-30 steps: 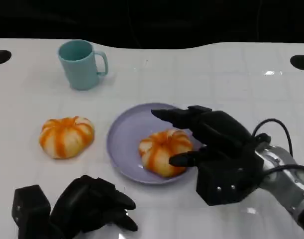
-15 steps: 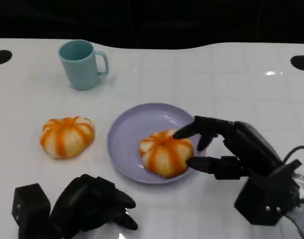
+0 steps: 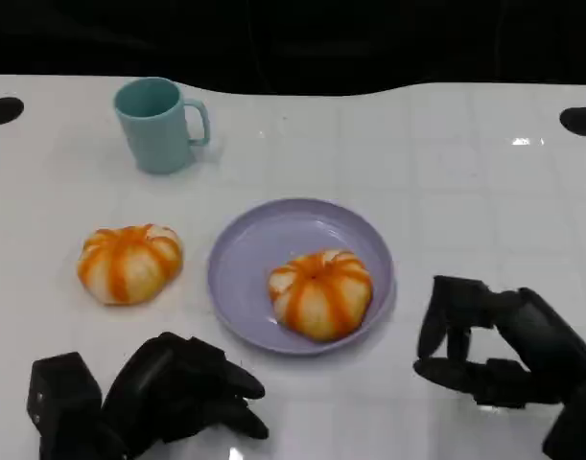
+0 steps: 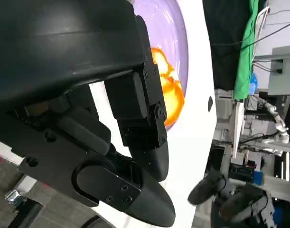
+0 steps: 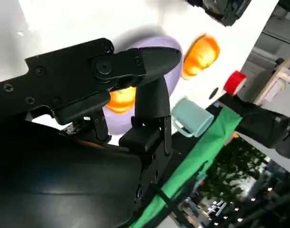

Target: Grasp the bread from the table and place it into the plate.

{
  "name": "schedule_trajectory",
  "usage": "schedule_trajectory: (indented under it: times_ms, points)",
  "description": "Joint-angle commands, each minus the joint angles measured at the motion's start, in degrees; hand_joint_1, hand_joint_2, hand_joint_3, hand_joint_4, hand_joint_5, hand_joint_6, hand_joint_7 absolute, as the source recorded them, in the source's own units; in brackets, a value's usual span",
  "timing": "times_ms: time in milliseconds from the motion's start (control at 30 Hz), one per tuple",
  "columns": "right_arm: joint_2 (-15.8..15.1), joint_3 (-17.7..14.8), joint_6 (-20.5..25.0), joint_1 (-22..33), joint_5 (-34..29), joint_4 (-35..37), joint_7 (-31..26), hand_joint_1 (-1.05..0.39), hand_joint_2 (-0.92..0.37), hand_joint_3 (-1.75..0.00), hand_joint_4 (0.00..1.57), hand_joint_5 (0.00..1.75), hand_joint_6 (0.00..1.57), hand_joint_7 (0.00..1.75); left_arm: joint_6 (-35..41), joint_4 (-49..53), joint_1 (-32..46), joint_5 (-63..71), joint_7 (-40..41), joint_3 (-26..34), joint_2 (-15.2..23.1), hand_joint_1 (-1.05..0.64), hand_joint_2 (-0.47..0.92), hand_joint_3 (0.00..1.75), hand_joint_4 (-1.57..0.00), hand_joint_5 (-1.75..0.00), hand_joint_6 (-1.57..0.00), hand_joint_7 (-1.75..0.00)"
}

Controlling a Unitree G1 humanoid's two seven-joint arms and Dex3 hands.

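1. the round orange-and-cream striped bread [image 3: 320, 293], with a soft lobed shape, lies in the smooth lilac round plate [image 3: 246, 245] on the glossy white tabletop [image 3: 446, 172].
2. the right hand [image 3: 484, 350] is beside the plate, fingers closing, holding nothing.
3. the left hand [image 3: 182, 388] rests curled in, empty.
4. a second striped bun [image 3: 128, 263] and a teal mug [image 3: 158, 124] stand apart.
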Motion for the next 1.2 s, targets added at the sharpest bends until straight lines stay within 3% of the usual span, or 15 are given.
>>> schedule_trajectory:
  times_ms: [33, 233, 700, 1200]
  points:
    - [-0.6, -1.7, 3.5, 4.5, 4.6, -4.7, 2.8, -0.39, -0.92, -0.12, 0.74, 1.75, 0.55, 1.75, 0.7, -1.1, 0.5, -0.4, 0.0, 0.2, 0.4, -1.05, 0.78, 0.0, -1.57, -0.18, -1.55, -0.01]
    - [0.5, -2.4, 4.0, 6.7, 6.3, -5.3, 3.8, -0.37, -0.92, -0.1, 0.77, 1.75, 0.56, 1.75, 1.5, -2.8, 1.5, -0.2, 0.4, 0.1, 0.6, -1.05, 0.78, 0.0, -1.57, -0.18, -1.56, -0.01]
    - [3.3, -2.7, -4.5, 4.6, 5.5, 2.9, 3.2, -0.36, -0.92, -0.11, 0.81, 1.75, 0.62, 1.75, 1.8, -2.9, 1.3, -0.1, 0.5, 0.3, 1.1, -1.05, 0.78, 0.0, -1.57, -0.2, -1.56, -0.01]
    - [5.5, -2.6, -8.0, 3.2, 4.6, 7.6, 1.7, -0.37, -0.92, -0.11, 0.85, 1.75, 0.65, 1.75, 0.6, -0.6, 0.2, -0.3, -0.5, 0.8, 1.9, -1.05, 0.79, 0.01, -1.57, -0.21, -1.55, 0.0]
